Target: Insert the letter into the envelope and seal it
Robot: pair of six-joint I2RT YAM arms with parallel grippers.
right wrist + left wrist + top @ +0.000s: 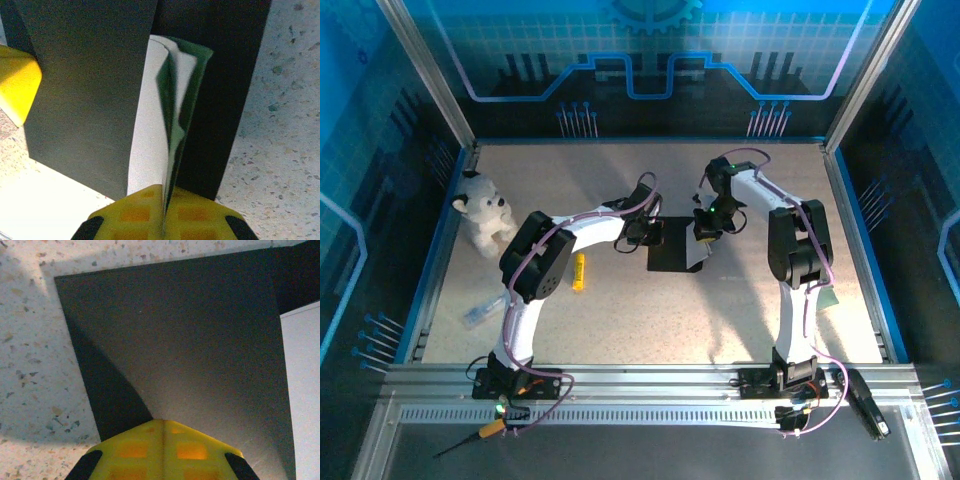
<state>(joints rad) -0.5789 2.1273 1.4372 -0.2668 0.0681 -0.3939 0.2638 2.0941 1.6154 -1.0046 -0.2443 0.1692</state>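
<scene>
While my right claw [162,207] pinches the letter [150,115] by its near edge, the sheet stands bowed and creased, green border showing, over the black envelope [90,75] lying flat on the table [285,125]. My left claw [162,440] is pressed together with nothing between its fingers, above the envelope's left part; I cannot tell whether it touches. Farther left are a yellow stick [579,271] and a toy dog [483,212].

The matte black envelope [668,246] lies flat on the speckled tabletop [620,330]. The white, green-edged letter [150,125] stands folded, curving up between its 2 black panels.
</scene>
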